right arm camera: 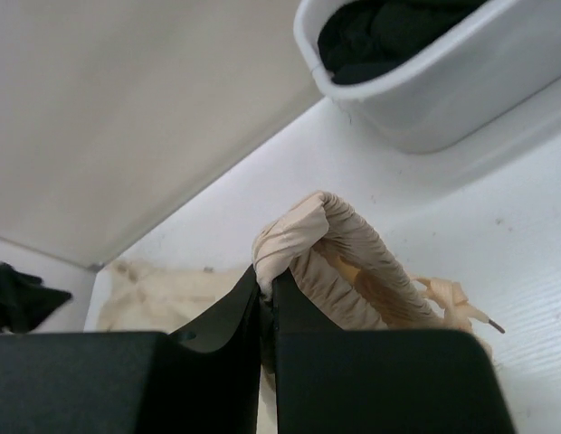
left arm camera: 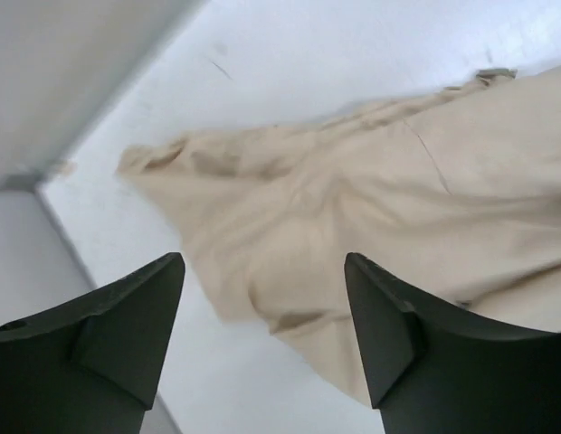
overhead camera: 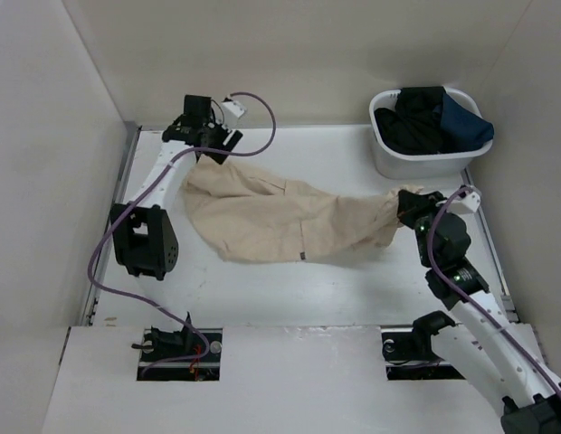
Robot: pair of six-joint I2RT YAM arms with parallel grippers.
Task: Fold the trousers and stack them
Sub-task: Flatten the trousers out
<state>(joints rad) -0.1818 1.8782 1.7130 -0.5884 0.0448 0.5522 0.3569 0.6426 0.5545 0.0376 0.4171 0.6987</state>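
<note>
The right end effector clamps the gathered waistband of the beige trousers; the left end effector hangs wide open over the leg ends. Pinching both leg ends together should keep the fold even.

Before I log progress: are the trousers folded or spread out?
Spread out: the trousers lie stretched long across the table, gathered waist pinched in the right gripper.

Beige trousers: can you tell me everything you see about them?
The light beige, cotton-looking trousers lie unfolded and wrinkled across the white table. A small dark tag sits at their near edge. Their gathered waist is pinched in the right gripper, jaws shut; the left gripper hovers open above the other end.
</note>
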